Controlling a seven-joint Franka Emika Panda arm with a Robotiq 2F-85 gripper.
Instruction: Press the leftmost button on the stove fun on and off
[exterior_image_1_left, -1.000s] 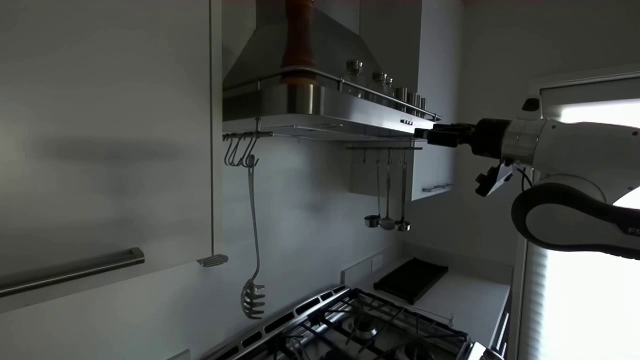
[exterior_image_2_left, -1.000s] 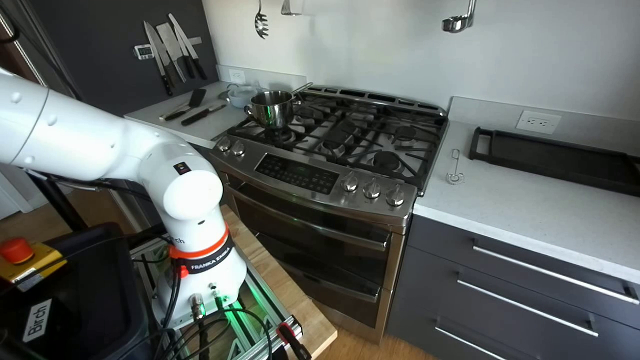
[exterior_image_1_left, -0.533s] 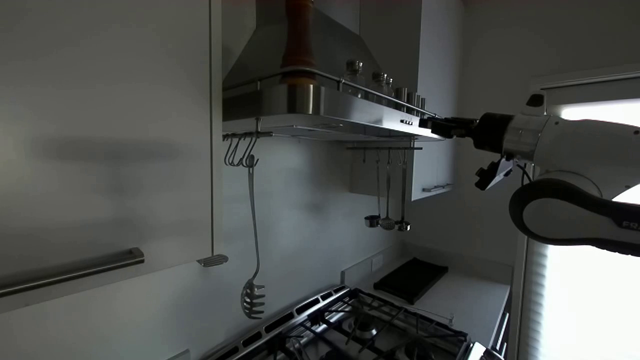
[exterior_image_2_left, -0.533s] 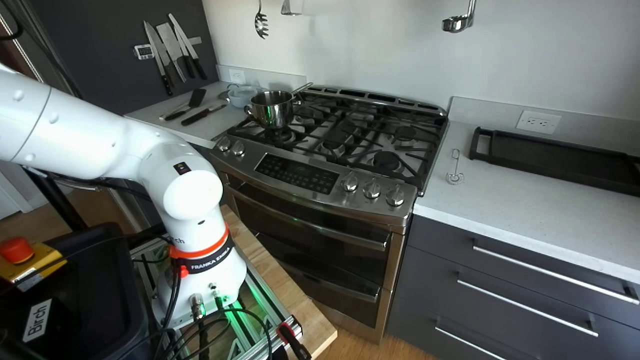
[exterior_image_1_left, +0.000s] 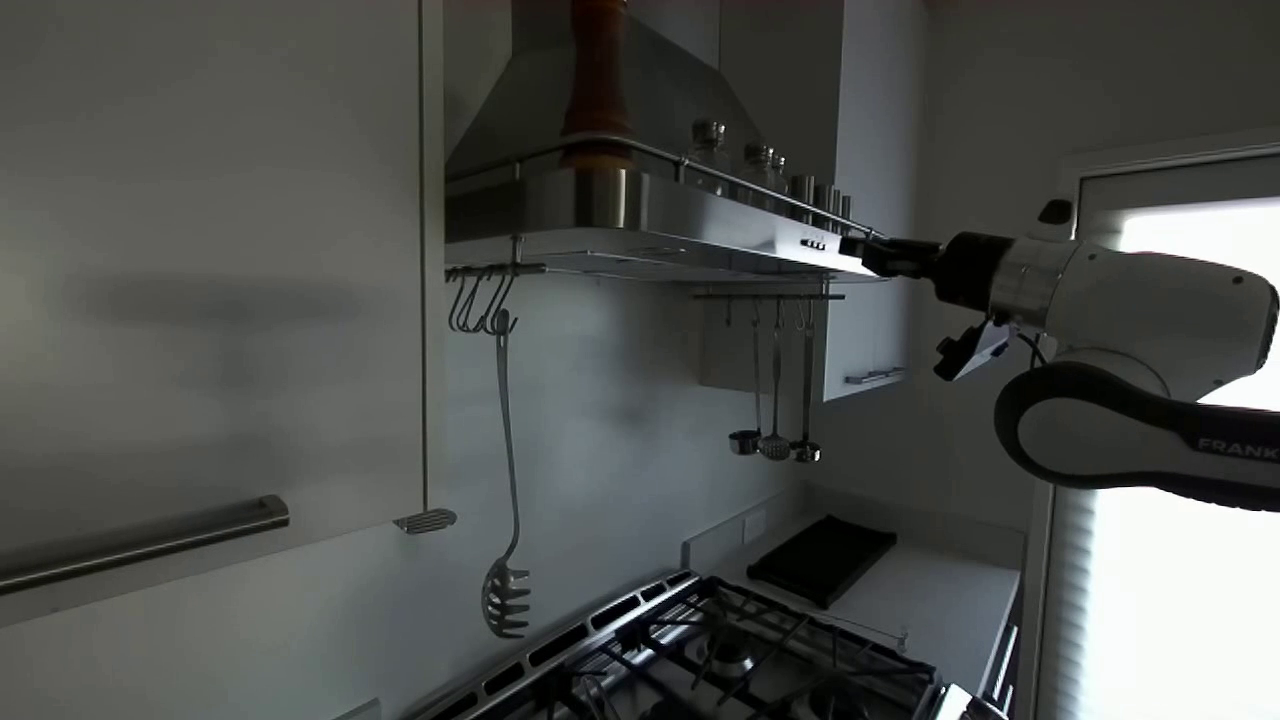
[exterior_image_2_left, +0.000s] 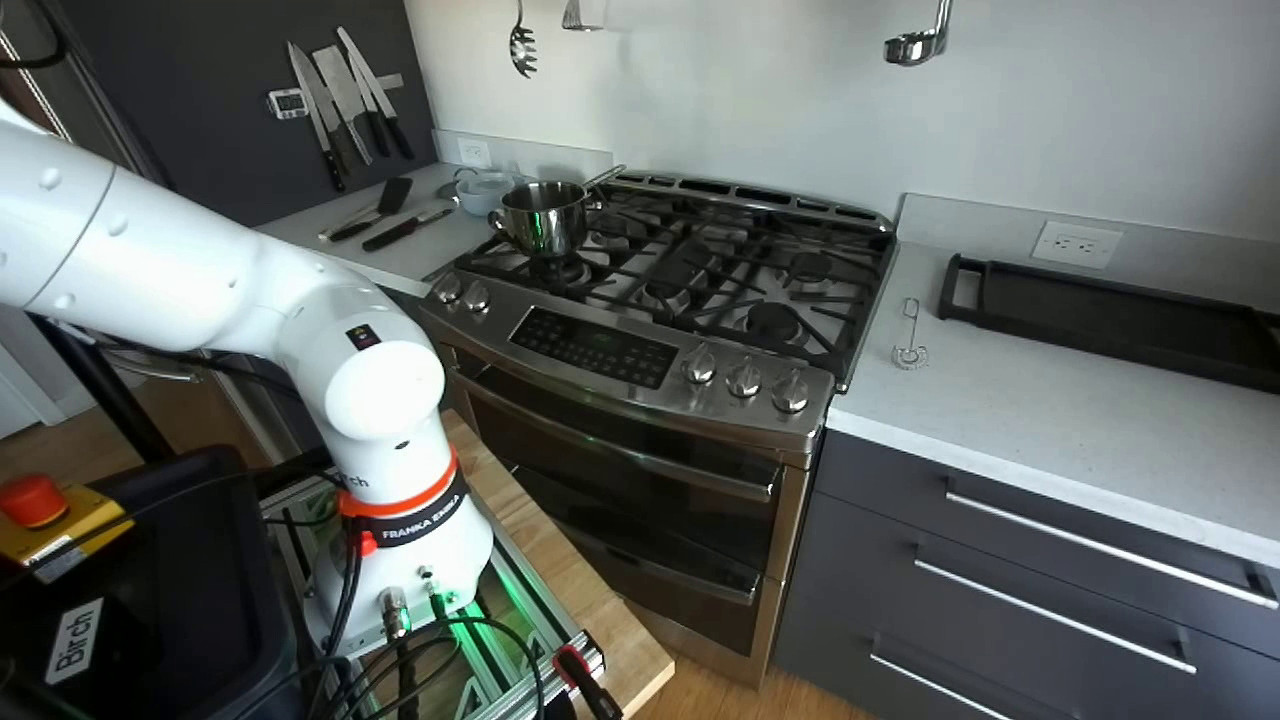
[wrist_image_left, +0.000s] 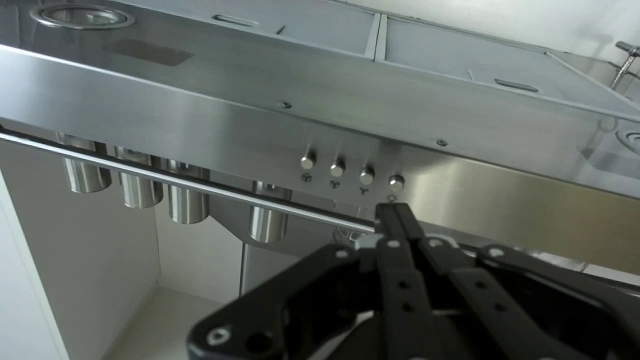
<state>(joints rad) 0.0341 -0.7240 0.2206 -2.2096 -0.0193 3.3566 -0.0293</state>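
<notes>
The wrist picture stands upside down. In it, a row of several round metal buttons runs along the steel front of the stove fan hood (wrist_image_left: 210, 117). The leftmost button (wrist_image_left: 396, 183), at the right end of the row in that picture, has a small light symbol beside it. My gripper (wrist_image_left: 393, 205) is shut with nothing between its fingers. Its tips overlap the edge of that symbol in the picture; whether they touch the panel I cannot tell. In an exterior view the gripper (exterior_image_1_left: 848, 246) points at the hood front, close beside the buttons (exterior_image_1_left: 813, 244).
A rail (wrist_image_left: 190, 182) runs along the hood's top edge, with metal canisters (wrist_image_left: 187, 200) behind it. Ladles and a skimmer (exterior_image_1_left: 774, 445) hang below. On the stove (exterior_image_2_left: 690, 270) stands a pot (exterior_image_2_left: 545, 220).
My gripper's fingers have come together. The gripper has risen to about the buttons' height, and the arm has shifted leftward in the exterior view that shows the hood.
</notes>
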